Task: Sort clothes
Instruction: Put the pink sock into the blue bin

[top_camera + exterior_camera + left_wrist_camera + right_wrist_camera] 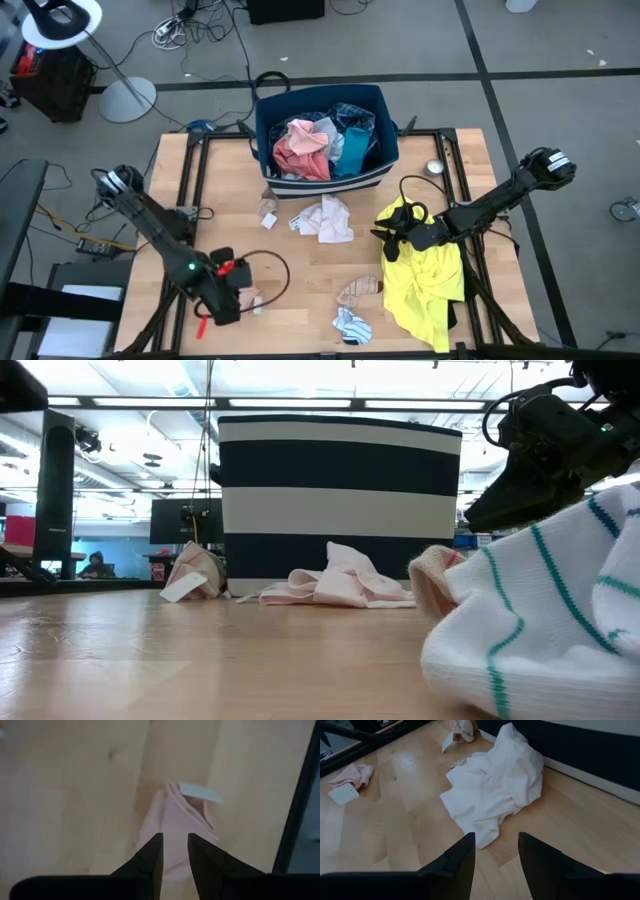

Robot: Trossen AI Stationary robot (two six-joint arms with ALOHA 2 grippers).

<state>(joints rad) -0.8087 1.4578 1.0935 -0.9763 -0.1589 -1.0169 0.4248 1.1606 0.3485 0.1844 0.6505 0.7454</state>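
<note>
Your left claw (pixel 175 851) hovers spread over a small pink cloth piece (pixel 170 832) with a white tag, near the wooden tabletop (pixel 300 270) edge. Your right claw (pixel 496 851), fingers apart and empty, sits over the crumpled yellow shirt (pixel 425 275), facing the pale pink-white garment (pixel 492 790) by the navy striped bin (pixel 325 130).

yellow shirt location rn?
High view: the yellow shirt lies on the table's right side, under the right gripper, right of the pale pink garment.

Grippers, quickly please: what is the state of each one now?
Left gripper: open, empty, above a small pink garment.
Right gripper: open, empty, facing the pale pink garment.
</note>
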